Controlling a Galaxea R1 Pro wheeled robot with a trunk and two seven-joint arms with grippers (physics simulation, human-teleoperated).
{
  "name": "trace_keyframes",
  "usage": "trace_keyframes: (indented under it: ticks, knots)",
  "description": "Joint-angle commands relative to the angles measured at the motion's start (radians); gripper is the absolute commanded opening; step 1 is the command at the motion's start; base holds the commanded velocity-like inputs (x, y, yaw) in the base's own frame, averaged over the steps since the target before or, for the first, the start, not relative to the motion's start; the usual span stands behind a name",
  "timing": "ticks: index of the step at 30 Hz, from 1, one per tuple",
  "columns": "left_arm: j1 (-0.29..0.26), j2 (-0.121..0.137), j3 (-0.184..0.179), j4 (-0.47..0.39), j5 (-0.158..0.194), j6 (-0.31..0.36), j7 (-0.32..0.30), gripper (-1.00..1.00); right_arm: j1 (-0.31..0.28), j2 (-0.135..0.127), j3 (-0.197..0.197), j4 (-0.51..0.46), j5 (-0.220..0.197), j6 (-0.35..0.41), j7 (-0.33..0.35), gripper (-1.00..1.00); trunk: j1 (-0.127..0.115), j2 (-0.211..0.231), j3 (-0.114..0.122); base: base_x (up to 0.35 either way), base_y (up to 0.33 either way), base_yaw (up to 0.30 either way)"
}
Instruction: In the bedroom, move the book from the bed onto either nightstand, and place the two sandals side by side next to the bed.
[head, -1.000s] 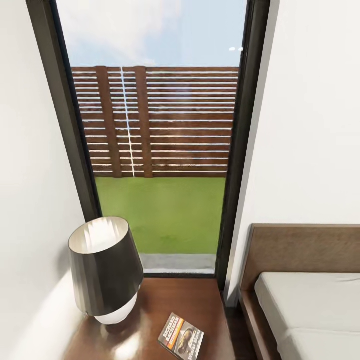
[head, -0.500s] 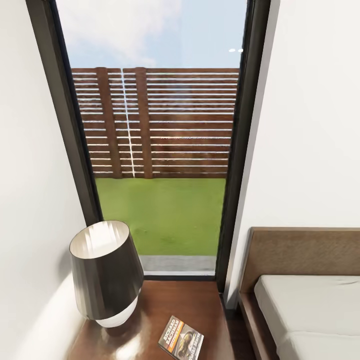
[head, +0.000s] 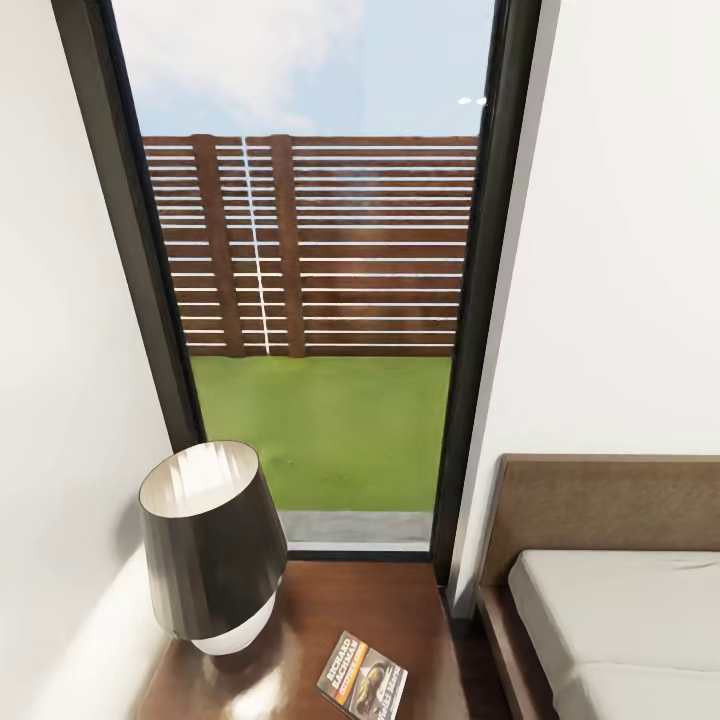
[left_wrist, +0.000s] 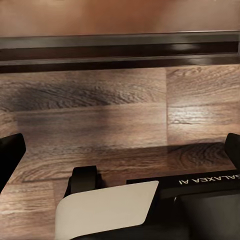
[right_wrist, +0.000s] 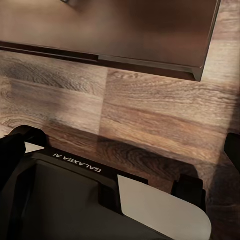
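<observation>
Lying flat on the nightstand (head: 390, 610), the book (head: 362, 676) sits near the front edge, right of a dark-shaded lamp (head: 212, 545). Bed (head: 620, 620) at right, tall window (head: 320, 300) beyond. Left wrist: left pincer (left_wrist: 120, 165) spread over plank floor (left_wrist: 100, 115). Right wrist: right pincer (right_wrist: 125, 150) likewise spread (floor below, dark furniture edge (right_wrist: 150, 45) beyond).

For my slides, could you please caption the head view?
Book lying on the glossy nightstand beside a lamp, with the bed alongside and a window behind.
</observation>
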Motion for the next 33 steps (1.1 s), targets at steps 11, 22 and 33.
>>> trace_keyframes:
  ticks: [11,22,33]
  knots:
    - [0.0,0.002,-0.008,-0.001,0.008,0.005,-0.002,1.0,-0.001,0.014,-0.008,0.002,0.01,0.005,0.003,1.0,0.0,-0.001,-0.001,0.0,0.0,0.0]
    - [0.0,0.003,-0.008,-0.001,0.008,0.005,-0.002,1.0,-0.001,0.013,-0.008,0.001,0.01,0.006,0.003,1.0,0.0,-0.001,-0.001,0.0,0.0,0.0]
    - [0.0,0.003,-0.008,-0.001,0.008,0.005,-0.002,1.0,-0.001,0.014,-0.008,0.001,0.01,0.006,0.003,1.0,0.0,-0.001,-0.001,0.0,0.0,0.0]
